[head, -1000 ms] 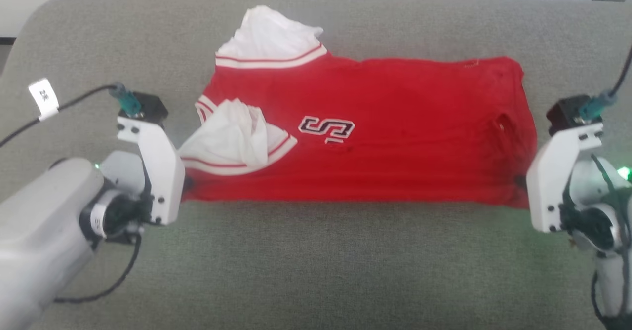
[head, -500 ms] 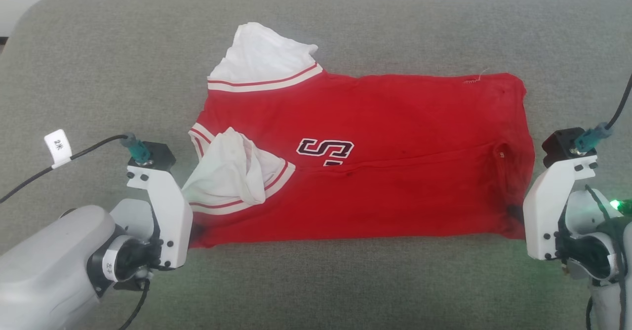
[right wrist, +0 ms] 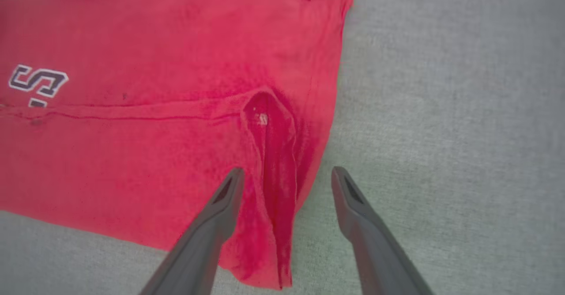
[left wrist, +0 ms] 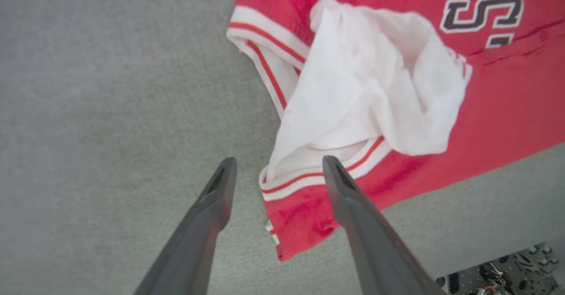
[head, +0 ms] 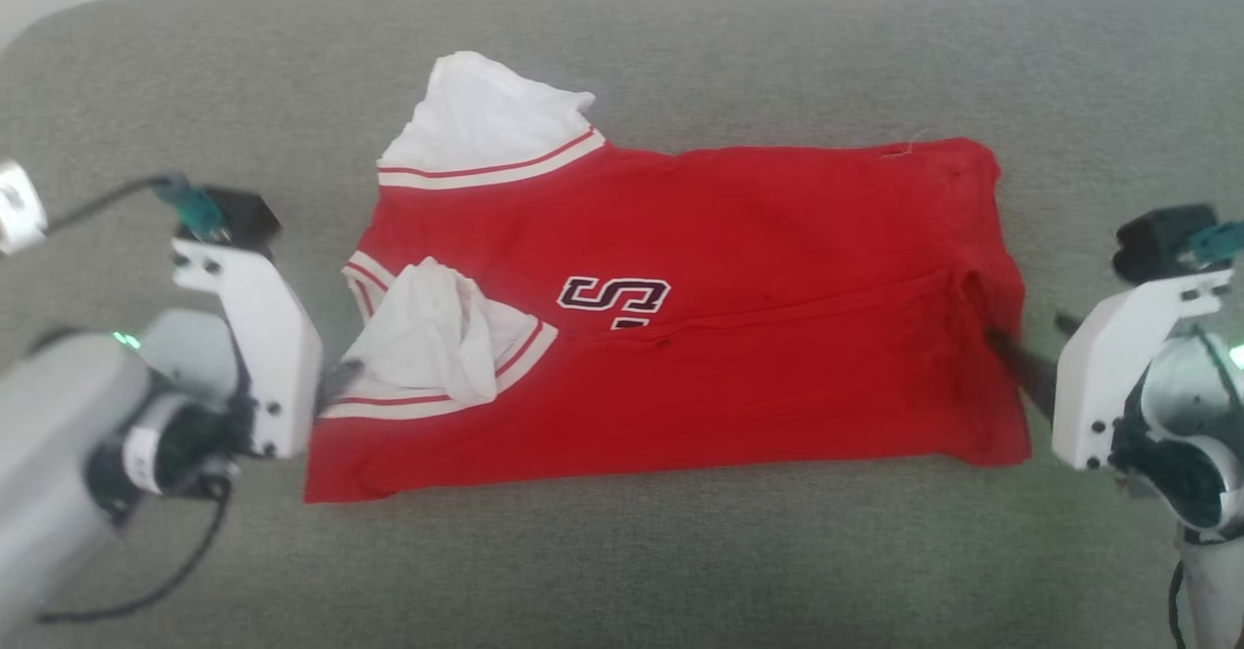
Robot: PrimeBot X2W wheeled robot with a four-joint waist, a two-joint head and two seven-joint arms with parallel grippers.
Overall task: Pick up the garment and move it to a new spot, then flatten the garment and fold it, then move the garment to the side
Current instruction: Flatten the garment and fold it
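Lying folded across the frame centre on the grey cushion, the garment is bracketed at its left and right ends by the left gripper and right gripper. Both are spread open with nothing grasped, apparently so the fold is left undisturbed.

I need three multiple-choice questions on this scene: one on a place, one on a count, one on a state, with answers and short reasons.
1. At which end of the garment are the white sleeves? A) the left hand's B) the right hand's C) one at each
2. How many white sleeves show? A) one B) two C) four
3. How are the hands? A) both open B) both shut on cloth C) only one open

Answers: 1 A: both lie at the left hand's end. 2 B: one at the far edge, one folded onto the red. 3 A: left hand and right hand show fingers apart.
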